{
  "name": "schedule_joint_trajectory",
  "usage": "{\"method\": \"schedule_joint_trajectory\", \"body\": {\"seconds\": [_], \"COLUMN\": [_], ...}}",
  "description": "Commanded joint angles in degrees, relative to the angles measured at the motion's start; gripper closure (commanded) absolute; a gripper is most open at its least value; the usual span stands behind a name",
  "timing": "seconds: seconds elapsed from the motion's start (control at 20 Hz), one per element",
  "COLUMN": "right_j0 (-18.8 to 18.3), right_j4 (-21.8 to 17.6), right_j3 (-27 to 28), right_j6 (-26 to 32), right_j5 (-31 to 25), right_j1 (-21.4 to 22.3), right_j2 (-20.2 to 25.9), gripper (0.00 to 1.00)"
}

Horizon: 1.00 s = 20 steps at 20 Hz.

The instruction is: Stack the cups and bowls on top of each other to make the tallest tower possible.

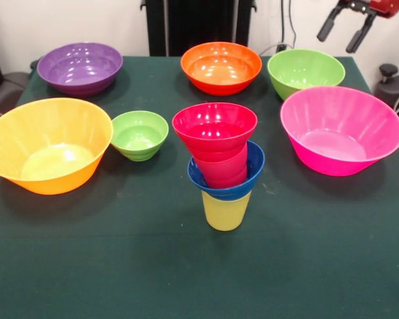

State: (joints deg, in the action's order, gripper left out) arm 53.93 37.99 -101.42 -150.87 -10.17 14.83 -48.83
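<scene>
You see the tower (pixel 224 169) standing upright on the green table (pixel 186 279): the yellow cup (pixel 225 211) at the bottom, the small blue bowl (pixel 243 181) on it, the red cup (pixel 221 166) in that bowl and the small red bowl (pixel 214 128) on top. Around the tower sit the small green bowl (pixel 139 135) and large orange-yellow bowl (pixel 48 144) to its left, the pink bowl (pixel 340 130) to its right, and the purple bowl (pixel 80 67), orange bowl (pixel 221 66) and medium green bowl (pixel 305 71) behind it. The gripper (pixel 346 33) hangs far behind and right of the tower, jaws apart, holding nothing.

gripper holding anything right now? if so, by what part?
Nothing. The gripper is open and empty, up at the table's far corner beyond the green bowl, well away from the tower.
</scene>
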Motion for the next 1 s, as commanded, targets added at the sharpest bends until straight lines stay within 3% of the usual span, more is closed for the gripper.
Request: {"method": "schedule_joint_trajectory", "body": {"seconds": [0.05,0.65,1.0], "right_j0": [2.88,7.27,6.29], "right_j4": [3.08,7.37,7.49], "right_j3": [-2.83,-3.18,-4.10], "right_j6": [-15.13,-15.99,-13.26], "right_j5": [2.01,4.36,7.25], "right_j1": [-5.25,-9.15,-8.76], "right_j2": [11.22,13.79,16.26], "gripper": [0.00,0.00,0.00]}}
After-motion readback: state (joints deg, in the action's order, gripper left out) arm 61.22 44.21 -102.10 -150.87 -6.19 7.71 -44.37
